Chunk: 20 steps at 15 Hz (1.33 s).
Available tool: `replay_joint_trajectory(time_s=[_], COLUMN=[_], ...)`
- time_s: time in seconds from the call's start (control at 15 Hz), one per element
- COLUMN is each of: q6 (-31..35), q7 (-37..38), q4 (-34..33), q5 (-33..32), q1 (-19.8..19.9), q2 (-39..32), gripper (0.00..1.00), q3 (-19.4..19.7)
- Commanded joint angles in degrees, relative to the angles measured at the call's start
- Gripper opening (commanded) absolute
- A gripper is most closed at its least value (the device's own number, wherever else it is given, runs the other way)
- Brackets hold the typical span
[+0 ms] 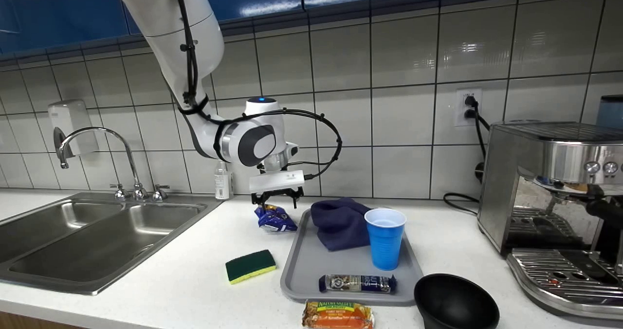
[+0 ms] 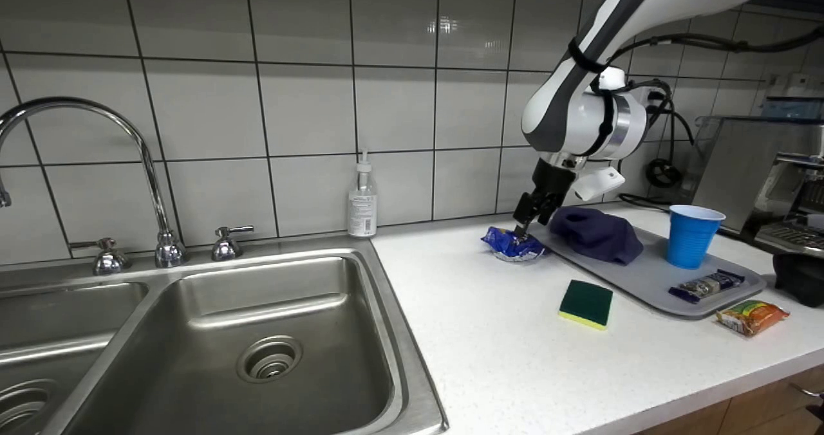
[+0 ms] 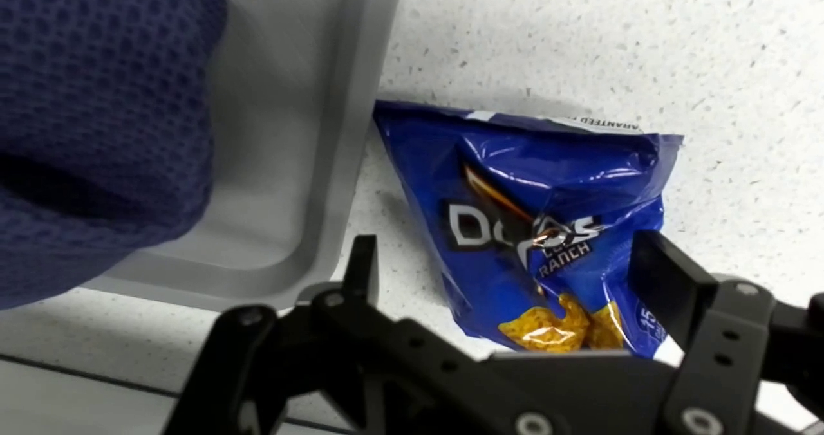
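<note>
A crumpled blue chip bag (image 3: pixel 515 184) lies on the white counter beside the grey tray. My gripper (image 3: pixel 505 248) points down over the bag's printed lower part, its jaws wide apart and nothing clamped. In the wrist view the left finger (image 3: pixel 362 264) stands over bare counter between bag and tray, while the right finger (image 3: pixel 666 280) covers part of the bag's right edge; whether it touches I cannot tell. Both exterior views show the gripper (image 1: pixel 279 205) at the back of the counter, with the bag (image 2: pixel 512 245) just beneath its fingertips.
The grey tray (image 1: pixel 304 265) carries a navy cloth (image 1: pixel 340 224), a blue cup (image 1: pixel 385 241) and a wrapped bar (image 1: pixel 357 283). Around it are a green sponge (image 1: pixel 250 265), an orange packet (image 1: pixel 338 315), a black bowl (image 1: pixel 455 302), a coffee machine (image 1: pixel 501 173), a sink (image 2: pixel 257 332) and a pump bottle (image 2: pixel 362 203).
</note>
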<state>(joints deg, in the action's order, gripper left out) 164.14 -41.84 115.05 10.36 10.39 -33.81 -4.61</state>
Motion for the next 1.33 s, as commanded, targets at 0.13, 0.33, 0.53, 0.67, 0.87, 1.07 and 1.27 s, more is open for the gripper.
replay_joint_trajectory(time_s=[0.13, 0.33, 0.53, 0.67, 0.87, 1.07, 1.27], q6=[0.62, 0.65, 0.68, 0.69, 0.69, 0.76, 0.76], q7=[3.21, 3.47, 3.42, 3.36, 3.26, 3.24, 3.03], q4=[-0.77, -0.85, -0.86, -0.81, -0.75, -0.72, -0.62], q5=[-3.70, -4.26, -4.44, -4.46, -4.44, -4.53, -4.30], q1=[2.43, 2.68, 2.73, 2.81, 2.95, 3.00, 3.44], q2=[-0.69, -0.84, -0.94, -0.96, -0.94, -0.97, -0.72], gripper=[0.93, 0.58, 0.35, 0.20, 0.01, 0.00, 0.02], q3=[-2.16, -2.52, -2.65, -2.75, -2.93, -3.07, -3.58])
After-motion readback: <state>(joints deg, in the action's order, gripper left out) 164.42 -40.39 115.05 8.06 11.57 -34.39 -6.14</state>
